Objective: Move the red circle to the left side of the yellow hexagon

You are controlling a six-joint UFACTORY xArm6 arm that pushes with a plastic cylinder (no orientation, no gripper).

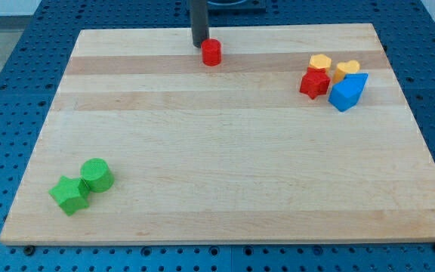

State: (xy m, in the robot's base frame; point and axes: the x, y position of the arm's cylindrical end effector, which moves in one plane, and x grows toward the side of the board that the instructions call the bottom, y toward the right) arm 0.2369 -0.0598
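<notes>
The red circle (pixel 212 52) sits near the view's top, a little left of centre. My tip (pixel 200 45) stands just left of it and slightly above, touching or almost touching its edge. The yellow hexagon (pixel 320 63) is far to the view's right near the top. It belongs to a tight cluster with a red star (pixel 315 83) just below it, a yellow heart (pixel 346 70) to its right and a blue block (pixel 348 92) at the cluster's lower right.
A green circle (pixel 96 175) and a green star (pixel 69 194) sit together at the view's bottom left. The wooden board (pixel 225 166) lies on a blue perforated table (pixel 6 91).
</notes>
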